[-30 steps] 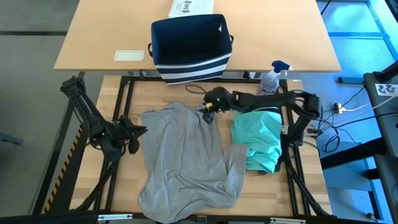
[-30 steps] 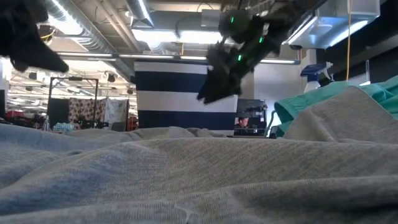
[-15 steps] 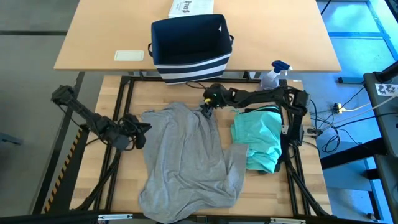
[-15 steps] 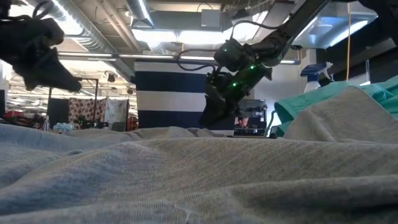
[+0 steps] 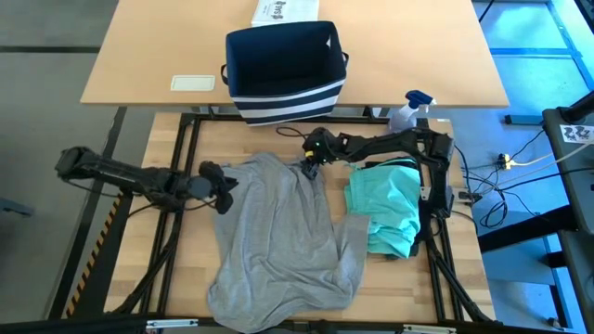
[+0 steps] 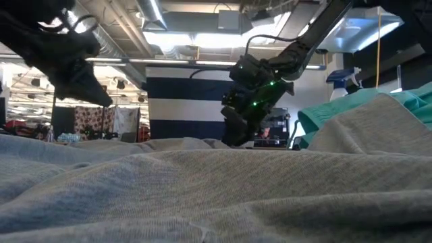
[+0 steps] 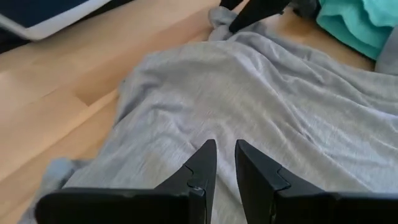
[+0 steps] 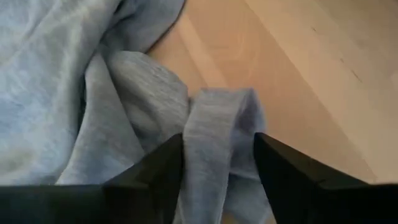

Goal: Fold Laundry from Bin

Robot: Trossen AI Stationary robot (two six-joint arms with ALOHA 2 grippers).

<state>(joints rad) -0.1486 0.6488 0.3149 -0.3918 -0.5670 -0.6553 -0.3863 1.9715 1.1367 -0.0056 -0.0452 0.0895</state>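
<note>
While the grey T-shirt (image 5: 278, 232) lies spread but rumpled across the middle of the table (image 5: 186, 139), I have both arms at its far corners. My right gripper (image 8: 214, 163) sits low at the corner nearest the bin (image 5: 285, 60), jaws spread with a bunched fold of grey cloth standing between them, not yet pinched. My left gripper (image 7: 222, 163) hovers over the shirt's opposite edge, jaws nearly together with nothing between them; I think the tips are just clear of the fabric, though the angle is poor.

To do this step well, I want each side to bite one layer at the shoulder seam, not a wad, then lift evenly so the shirt hangs flat. The left jaws would need to part first.

The teal piece (image 5: 385, 209) lies just beside the shirt on my right, touching its edge, so a pull that way could drag it. A spray bottle (image 5: 408, 113) stands near the right arm. Bare wood shows between shirt and bin, and on the left side.
</note>
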